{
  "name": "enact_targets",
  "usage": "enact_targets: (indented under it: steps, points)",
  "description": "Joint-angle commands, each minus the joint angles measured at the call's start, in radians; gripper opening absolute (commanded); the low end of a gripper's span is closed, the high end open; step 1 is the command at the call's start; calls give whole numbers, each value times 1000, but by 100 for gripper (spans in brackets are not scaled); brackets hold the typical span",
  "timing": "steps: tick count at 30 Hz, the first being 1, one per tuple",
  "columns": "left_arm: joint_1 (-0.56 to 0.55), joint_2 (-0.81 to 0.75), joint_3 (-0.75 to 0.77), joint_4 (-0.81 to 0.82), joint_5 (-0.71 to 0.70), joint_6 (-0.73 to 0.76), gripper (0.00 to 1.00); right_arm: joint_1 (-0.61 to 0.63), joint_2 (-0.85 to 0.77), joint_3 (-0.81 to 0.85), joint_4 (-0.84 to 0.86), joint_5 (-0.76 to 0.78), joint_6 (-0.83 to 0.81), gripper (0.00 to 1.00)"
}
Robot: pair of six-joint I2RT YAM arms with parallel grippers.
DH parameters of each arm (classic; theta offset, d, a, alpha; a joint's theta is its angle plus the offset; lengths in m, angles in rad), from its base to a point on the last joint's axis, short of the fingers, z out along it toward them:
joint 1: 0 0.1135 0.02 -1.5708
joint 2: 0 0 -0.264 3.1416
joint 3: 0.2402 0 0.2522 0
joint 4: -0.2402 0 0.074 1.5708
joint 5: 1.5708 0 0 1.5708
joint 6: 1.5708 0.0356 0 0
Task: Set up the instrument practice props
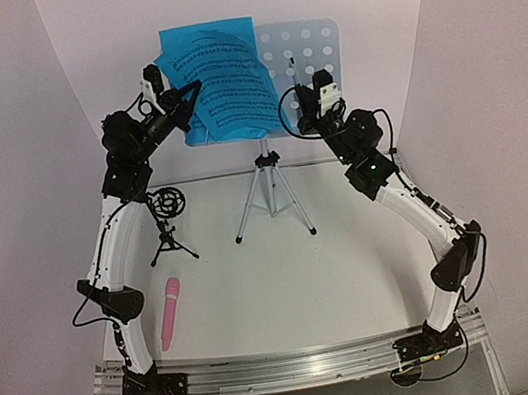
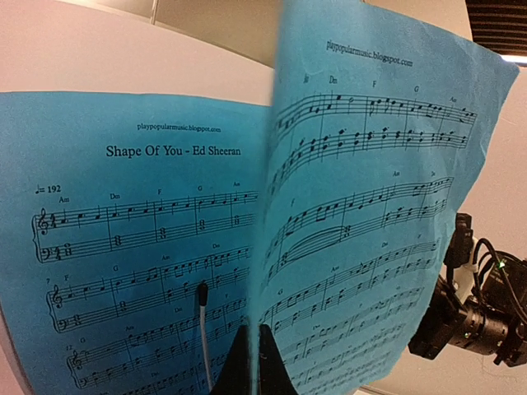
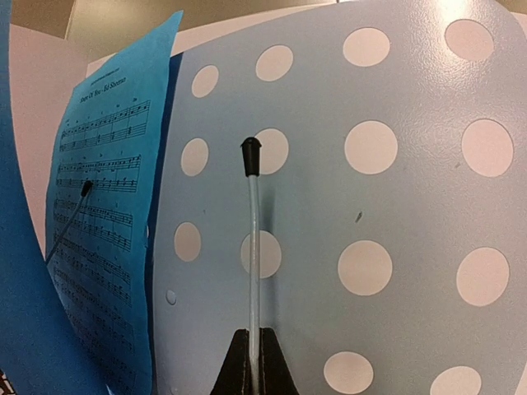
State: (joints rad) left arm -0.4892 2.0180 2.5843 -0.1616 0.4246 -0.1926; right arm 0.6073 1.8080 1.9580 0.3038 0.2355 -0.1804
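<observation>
Pink stick microphone (image 1: 170, 313): it lies flat on the white table (image 1: 289, 285), well in front of the pale-blue perforated music stand (image 1: 306, 54) and to its left, and nothing touches it.
Small black tripod mic stand (image 1: 170, 228): it stands upright, left of the music stand's silver tripod (image 1: 268, 192).
Ring mount (image 1: 171, 201): it holds nothing, so I judge the microphone step is not yet done.
Right gripper (image 3: 251, 350): its jaws are closed on the thin silver wire page-holder (image 3: 252, 230) at the bare right half of the music stand. Probably it will pull the wire off the plate so that paper can go under.
Left gripper (image 2: 247, 346): its jaws are pressed together on the left side edge of the second bright-blue sheet-music page (image 2: 370, 206), which it holds edge-on and curling before the music stand's middle.
First bright-blue sheet-music page (image 2: 123, 247): it lies flat on the music stand's left half, with another wire holder (image 2: 202, 329) across it.
Music stand as holder: one page is in place and one is not yet seated.
</observation>
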Motion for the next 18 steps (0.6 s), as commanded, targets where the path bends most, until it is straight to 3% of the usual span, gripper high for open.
enact_targets:
  steps: [1, 6, 18]
  points:
    - [-21, 2, 59, 51, -113, -37, 0, -1, -24, 1, 113, -48, 61, 0]
    - [-48, -22, 121, -94, -225, -99, 0, -2, -18, 9, 112, -57, 71, 0]
    - [-52, -60, 145, -308, -210, -295, 0, -5, -7, 17, 92, -72, 61, 0]
